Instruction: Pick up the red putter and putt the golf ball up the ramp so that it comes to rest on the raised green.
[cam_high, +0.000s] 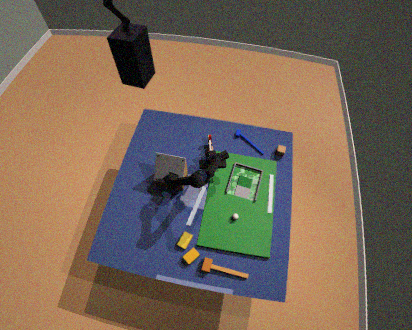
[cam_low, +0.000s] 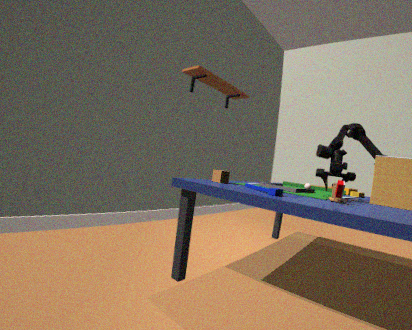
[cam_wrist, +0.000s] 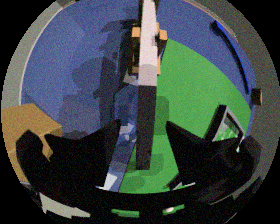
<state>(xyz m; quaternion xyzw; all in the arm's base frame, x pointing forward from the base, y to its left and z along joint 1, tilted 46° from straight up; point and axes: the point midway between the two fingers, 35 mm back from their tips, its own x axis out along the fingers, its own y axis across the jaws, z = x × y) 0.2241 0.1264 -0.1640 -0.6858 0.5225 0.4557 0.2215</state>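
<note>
The putter has a white shaft (cam_wrist: 148, 55) (cam_high: 210, 144), a black grip and a red head (cam_high: 210, 136) (cam_low: 340, 188). It rests in a small wooden stand (cam_wrist: 135, 35). My gripper (cam_wrist: 143, 123) is open, its fingers partly apart on either side of the black grip (cam_wrist: 145, 110), with gaps showing on both sides. In the top view the arm hides the fingertips. The white golf ball (cam_high: 235, 217) (cam_low: 307, 186) lies on the green mat (cam_high: 215, 232) (cam_wrist: 192, 75). The raised green (cam_high: 244, 181) is inside a walled frame, with a grey ramp (cam_high: 243, 192) at its near side.
A blue stick (cam_high: 250, 143) (cam_low: 262, 189) (cam_wrist: 236, 55) and a wooden cube (cam_high: 281, 150) (cam_low: 218, 176) (cam_wrist: 257, 96) lie beyond the mat. Two yellow blocks (cam_high: 185, 240) (cam_high: 191, 256) and an orange mallet (cam_high: 227, 271) lie at the near side. A tan box (cam_low: 392, 180) (cam_wrist: 30, 122) stands by the arm.
</note>
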